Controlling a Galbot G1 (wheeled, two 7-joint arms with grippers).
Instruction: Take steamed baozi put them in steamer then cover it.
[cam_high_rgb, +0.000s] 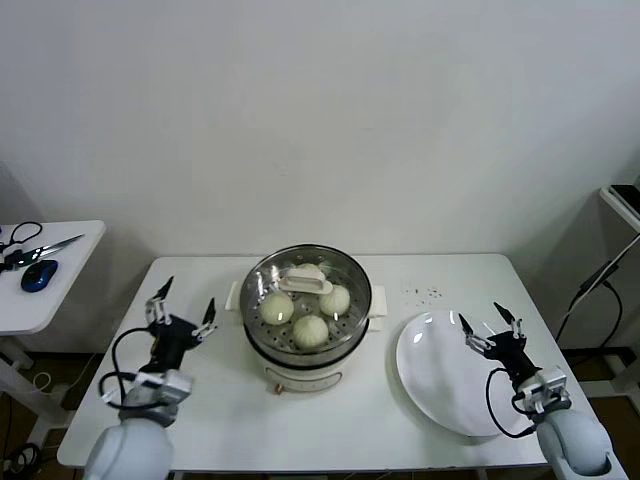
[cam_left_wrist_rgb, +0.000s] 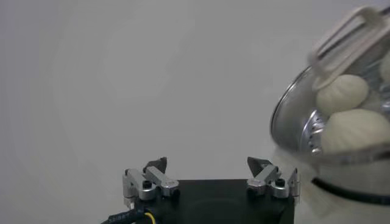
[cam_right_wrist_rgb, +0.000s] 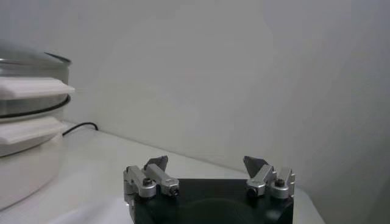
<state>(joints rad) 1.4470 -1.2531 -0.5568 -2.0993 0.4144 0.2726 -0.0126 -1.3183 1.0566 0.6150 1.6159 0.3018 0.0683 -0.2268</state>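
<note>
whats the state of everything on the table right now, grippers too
round shiny steel steamer on its cream-white base: covered
round clear glass cover with cream-white handle: on the steamer
cream-white round baozi: inside the steamer, under the cover
flat white round plate: empty
left gripper: open, empty, left of the steamer
right gripper: open, empty, over the plate

No text, label, brand, number or sign is showing legibly in any of the three views. The steamer (cam_high_rgb: 306, 318), its cover (cam_high_rgb: 305, 281) and the plate (cam_high_rgb: 447, 371) are all presenting plain, unmarked surfaces.
</note>
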